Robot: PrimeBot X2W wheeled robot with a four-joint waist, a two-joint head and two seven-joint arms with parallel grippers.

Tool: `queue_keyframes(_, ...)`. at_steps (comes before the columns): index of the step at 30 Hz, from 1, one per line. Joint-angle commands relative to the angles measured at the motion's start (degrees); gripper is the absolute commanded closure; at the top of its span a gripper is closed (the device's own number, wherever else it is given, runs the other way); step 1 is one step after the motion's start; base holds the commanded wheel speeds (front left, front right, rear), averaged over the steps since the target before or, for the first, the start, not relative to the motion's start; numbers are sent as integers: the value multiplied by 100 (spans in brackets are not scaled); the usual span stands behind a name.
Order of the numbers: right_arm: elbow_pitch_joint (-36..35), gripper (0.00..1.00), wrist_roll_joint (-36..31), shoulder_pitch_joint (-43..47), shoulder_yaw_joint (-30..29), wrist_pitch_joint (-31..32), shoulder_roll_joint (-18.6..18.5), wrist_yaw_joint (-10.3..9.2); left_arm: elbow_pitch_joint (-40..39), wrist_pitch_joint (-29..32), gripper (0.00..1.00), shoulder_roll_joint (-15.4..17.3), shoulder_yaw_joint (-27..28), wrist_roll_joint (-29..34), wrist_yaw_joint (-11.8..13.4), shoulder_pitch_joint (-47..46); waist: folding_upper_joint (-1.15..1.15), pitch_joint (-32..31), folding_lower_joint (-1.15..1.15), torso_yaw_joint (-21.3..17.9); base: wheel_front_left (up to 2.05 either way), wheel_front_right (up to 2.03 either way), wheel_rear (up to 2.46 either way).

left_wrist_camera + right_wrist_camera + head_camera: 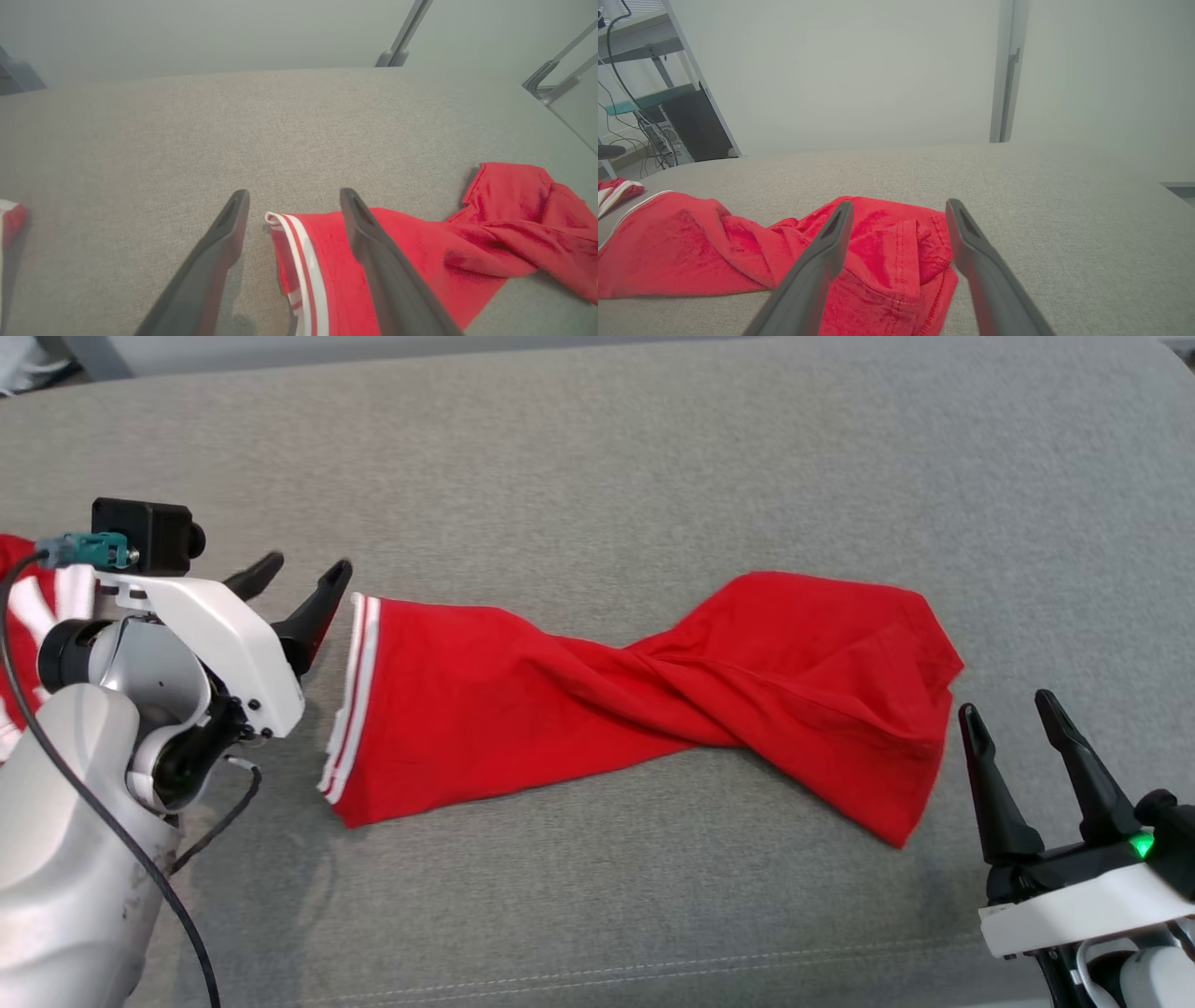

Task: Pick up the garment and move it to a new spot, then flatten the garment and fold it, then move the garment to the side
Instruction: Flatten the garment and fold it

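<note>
Left gripper (306, 566) spread wide, empty, just beside striped hem (350, 709) of garment (653, 700). Right gripper (1006, 703) likewise wide apart, empty, near opposite end. Garment lies between both, twisted at middle, on grey cushion (597, 448). I judge cloth light, limp, prone to sag. I'd pinch hem corners, both layers.

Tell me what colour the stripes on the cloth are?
White, edging the twisted red fabric garment; left wrist view best.
</note>
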Motion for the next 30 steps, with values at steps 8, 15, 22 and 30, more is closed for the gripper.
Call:
queue_keyframes(8,170,0,20,-431,310,-263,95,19,1192,1328,0,377,245,-689,-140,-1086,0,508,0,-622,0,0,0)
queue_keyframes(15,320,0,63,-555,364,-310,163,19,1840,1900,0,469,268,-851,5,-1354,0,610,0,-802,0,0,0)
queue_keyframes(22,326,0,56,-530,260,-317,211,19,2066,2234,0,388,376,-1173,-4,-1404,0,582,0,-807,0,0,0)
queue_keyframes(30,313,0,45,-564,233,-318,244,19,2020,2623,100,252,506,-1554,22,-1420,0,598,0,-770,0,0,0)
